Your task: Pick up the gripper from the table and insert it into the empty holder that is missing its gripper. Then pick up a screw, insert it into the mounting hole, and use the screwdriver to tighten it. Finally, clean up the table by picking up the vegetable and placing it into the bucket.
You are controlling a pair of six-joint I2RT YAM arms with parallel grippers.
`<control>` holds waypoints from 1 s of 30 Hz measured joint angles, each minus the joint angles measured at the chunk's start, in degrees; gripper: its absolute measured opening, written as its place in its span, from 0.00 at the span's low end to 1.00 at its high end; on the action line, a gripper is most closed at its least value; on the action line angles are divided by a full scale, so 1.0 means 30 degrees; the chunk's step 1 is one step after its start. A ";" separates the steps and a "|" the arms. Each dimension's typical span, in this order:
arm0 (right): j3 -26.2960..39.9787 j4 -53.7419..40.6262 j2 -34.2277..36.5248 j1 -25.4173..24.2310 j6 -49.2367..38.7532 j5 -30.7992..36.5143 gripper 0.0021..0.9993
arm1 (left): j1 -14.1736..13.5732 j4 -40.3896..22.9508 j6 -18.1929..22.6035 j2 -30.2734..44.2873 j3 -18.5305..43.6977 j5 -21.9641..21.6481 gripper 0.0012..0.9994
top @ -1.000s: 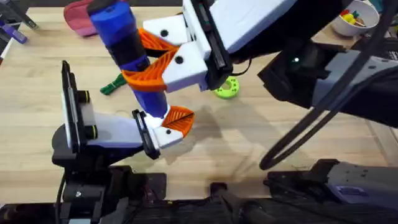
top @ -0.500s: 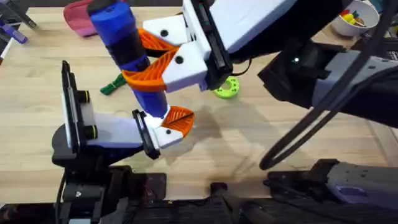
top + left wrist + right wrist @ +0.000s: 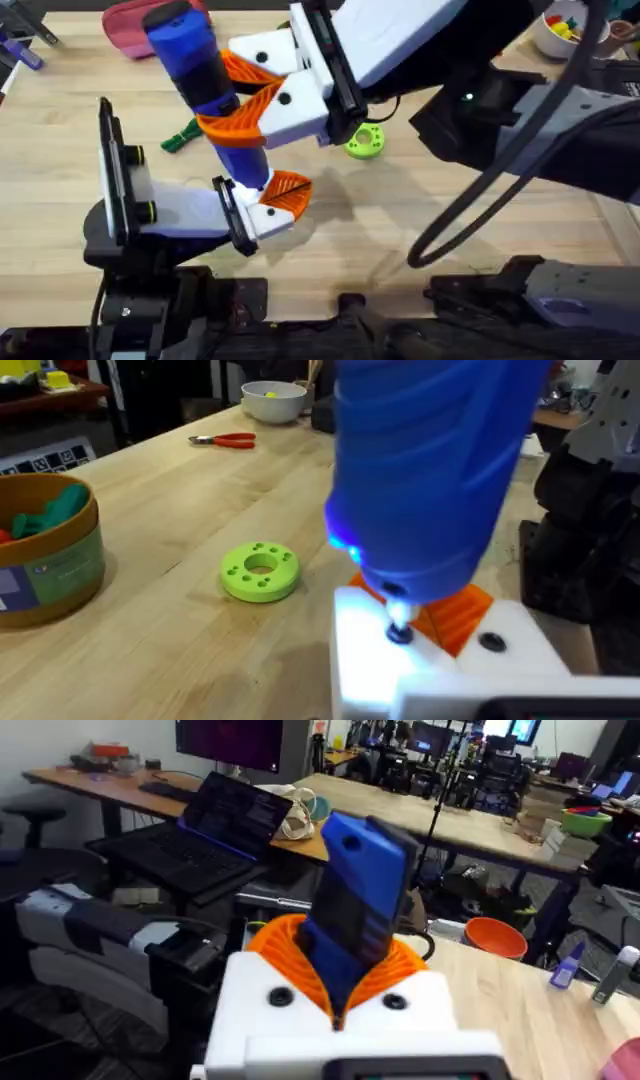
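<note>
My right gripper [image 3: 250,100] reaches across from the right, shut on the blue-handled screwdriver [image 3: 195,60], which stands nearly upright. Its orange pads [image 3: 285,945] clamp the handle [image 3: 355,900]. The shaft tip [image 3: 400,632] rests in a hole of the white holder [image 3: 440,665] on my left gripper [image 3: 262,205]. The orange gripper piece [image 3: 455,612] sits in that block, right behind the tip, and shows as an orange wedge [image 3: 288,190] from overhead. The dark green vegetable [image 3: 180,135] lies on the table behind the left arm. The orange-brown bucket [image 3: 45,550] holds green toys.
A bright green ring disc [image 3: 365,142] lies on the table under the right arm. Red pliers [image 3: 225,440] and a white bowl [image 3: 272,400] sit farther back. A pink object [image 3: 130,25] lies at the far left edge. The white bowl [image 3: 565,30] with colourful bits stands at the far right.
The right arm's upper body has shifted slightly to the left. The screwdriver stays on the white block and the left arm has not moved.
</note>
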 joint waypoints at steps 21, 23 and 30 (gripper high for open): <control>0.0101 0.0675 0.0000 0.0000 0.0014 -0.0015 0.00 | 0.0000 -0.0036 0.0000 0.0000 0.0000 0.0144 0.01; 0.0375 0.0662 0.0000 0.0000 0.0199 -0.0088 0.00 | 0.0000 -0.0036 0.0000 0.0000 0.0000 0.0144 0.01; 0.2799 -0.0762 0.0015 -0.0062 0.0568 -0.0750 0.00 | 0.0000 -0.0036 0.0000 0.0000 0.0000 0.0144 0.01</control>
